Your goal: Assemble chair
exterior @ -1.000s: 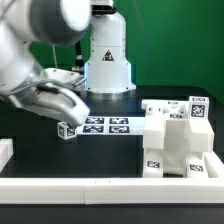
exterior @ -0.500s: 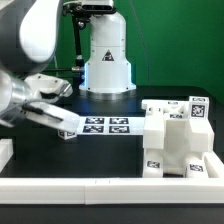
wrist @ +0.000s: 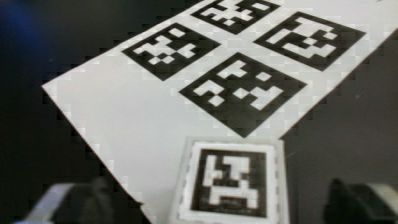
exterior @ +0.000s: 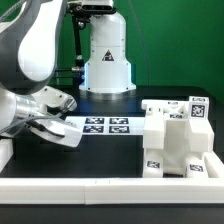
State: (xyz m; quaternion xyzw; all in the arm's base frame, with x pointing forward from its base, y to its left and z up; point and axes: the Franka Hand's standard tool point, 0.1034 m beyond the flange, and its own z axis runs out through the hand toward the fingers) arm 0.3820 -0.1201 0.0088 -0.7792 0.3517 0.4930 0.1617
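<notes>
A black counter (exterior: 110,160) fills the lower part of the exterior view, with a green wall behind it. The robot's large white and grey arm (exterior: 30,70) reaches in from the exterior view's left and bends low over the counter. Its end effector (exterior: 62,133) points mostly sideways near the left end of the marker board (exterior: 105,125), a thin flat white board printed with black square tags that lies flat mid-counter. From this view I cannot tell whether the end effector's fingers are apart or together.

In the wrist view, two dark fingertips (wrist: 89,200) show at the edges of the frame, well apart, with nothing clamped between them. Between them lies a small white chair piece bearing one black tag (wrist: 228,178), resting on the counter just beside the edge of the marker board (wrist: 214,70), which shows four tags.

At the exterior view's right, a cluster of blocky white chair parts with tags (exterior: 175,140) stands together on the counter, well apart from the end effector. Behind the marker board stands the arm's white conical base (exterior: 107,55).
</notes>
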